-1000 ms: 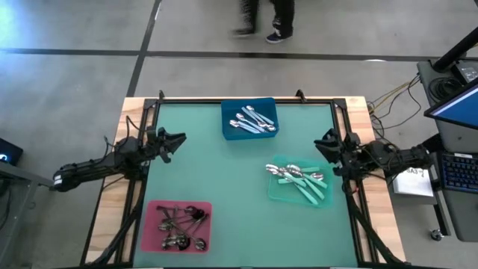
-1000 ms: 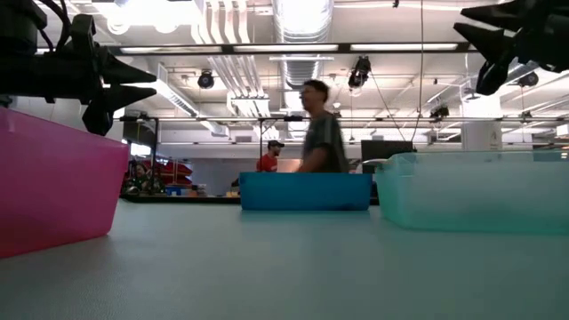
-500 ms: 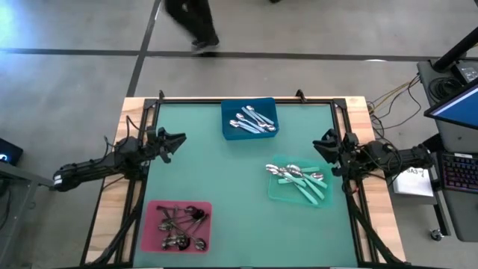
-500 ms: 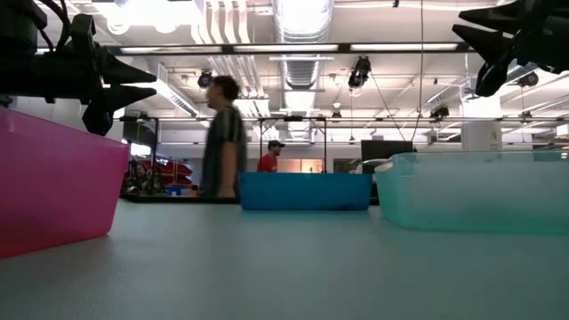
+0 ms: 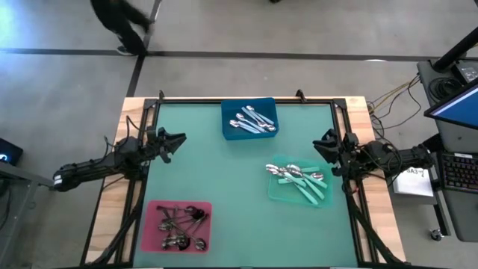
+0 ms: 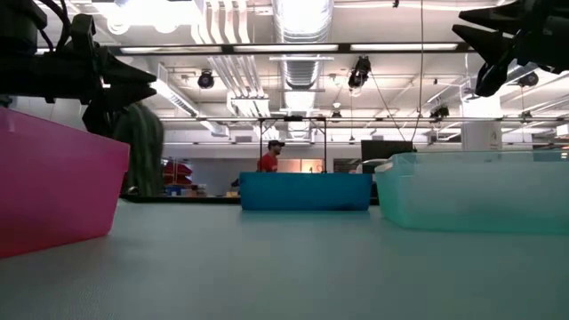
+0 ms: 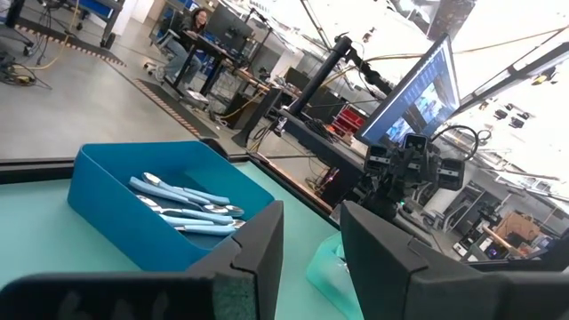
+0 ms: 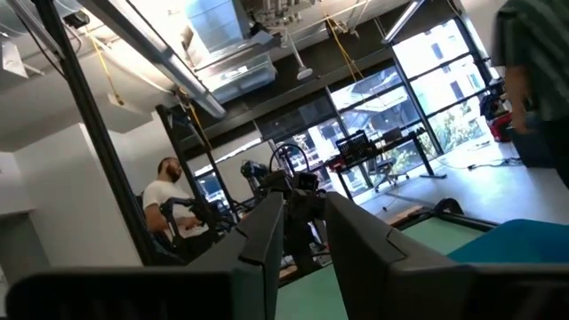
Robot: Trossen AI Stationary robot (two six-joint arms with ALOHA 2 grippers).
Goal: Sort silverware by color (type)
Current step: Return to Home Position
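The silverware lies in three trays. Light-blue-handled spoons (image 5: pixel 251 119) lie in the blue tray (image 5: pixel 228 128) near the far edge, also seen as spoons (image 7: pixel 182 206) in the left wrist view. Teal-handled spoons (image 5: pixel 297 178) lie in the green tray (image 5: pixel 278 194) at the right. Dark-handled spoons (image 5: pixel 179 220) sit in the pink tray (image 5: pixel 151 237) at the near left. My left gripper (image 5: pixel 179 139) hangs open above the table's left edge. My right gripper (image 5: pixel 320 140) hangs open above the right edge. Both are raised and hold nothing.
The teal mat (image 5: pixel 216 168) lies bare between the trays. A wooden border and dark frame rails (image 5: pixel 138 194) run along the sides. A person (image 5: pixel 123 22) walks on the floor beyond the far edge. A desk with a laptop (image 5: pixel 455 112) stands at the right.
Both arms have kept still and the trays are unchanged. The person beyond the far edge has walked toward the left.
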